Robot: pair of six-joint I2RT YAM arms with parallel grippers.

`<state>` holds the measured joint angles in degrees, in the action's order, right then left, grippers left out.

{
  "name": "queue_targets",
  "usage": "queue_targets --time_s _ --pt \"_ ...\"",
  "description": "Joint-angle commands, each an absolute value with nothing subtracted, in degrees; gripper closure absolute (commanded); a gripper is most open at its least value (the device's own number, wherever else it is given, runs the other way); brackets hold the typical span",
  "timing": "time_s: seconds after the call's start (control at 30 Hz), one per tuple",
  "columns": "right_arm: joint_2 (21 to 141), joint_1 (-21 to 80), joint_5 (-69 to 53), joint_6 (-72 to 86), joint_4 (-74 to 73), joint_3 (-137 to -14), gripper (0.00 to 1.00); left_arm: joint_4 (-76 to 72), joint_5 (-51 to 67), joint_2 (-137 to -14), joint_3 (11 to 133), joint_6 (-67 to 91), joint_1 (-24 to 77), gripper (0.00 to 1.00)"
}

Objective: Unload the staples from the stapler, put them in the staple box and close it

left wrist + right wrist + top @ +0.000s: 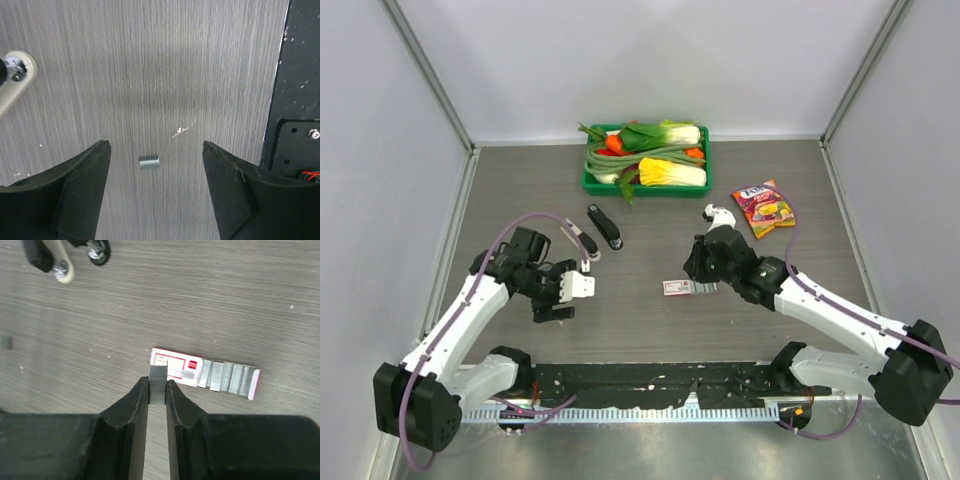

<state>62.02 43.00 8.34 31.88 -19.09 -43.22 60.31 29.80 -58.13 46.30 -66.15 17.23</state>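
- Left gripper (155, 147), jaws apart, hangs over loose staples (148, 162) lying low-centre.
- Right gripper (157, 385) pinches more staples above the pink-and-white box (172, 362).
- Stapler (16, 70): probably the cream piece, upper left.
- Risk: the thin strip slips, mixing into the box.

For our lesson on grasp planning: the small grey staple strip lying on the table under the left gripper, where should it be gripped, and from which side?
Come straight down from above: the staple strip lies flat on the table, so only its edges offer hold. The open left gripper flanks its two short ends; pinching those, low against the surface, probably works best.
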Motion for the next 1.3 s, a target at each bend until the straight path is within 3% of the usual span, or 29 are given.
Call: queue_targets --time_s 0.0,0.43,1.27 --pt "63.5 42.9 13.3 31.6 -23.6 -44.3 0.87 58.7 25.4 -59.8 44.7 -67.1 17.1 0.23" --pt "71.5 43.4 22.0 34.4 -29.4 -43.6 0.87 52.2 25.2 -61.0 40.1 -59.6 17.2 0.25" --pt "79.0 43.4 20.0 35.0 -24.3 -41.4 0.86 53.0 29.4 -63.6 42.3 -57.0 17.2 0.26"
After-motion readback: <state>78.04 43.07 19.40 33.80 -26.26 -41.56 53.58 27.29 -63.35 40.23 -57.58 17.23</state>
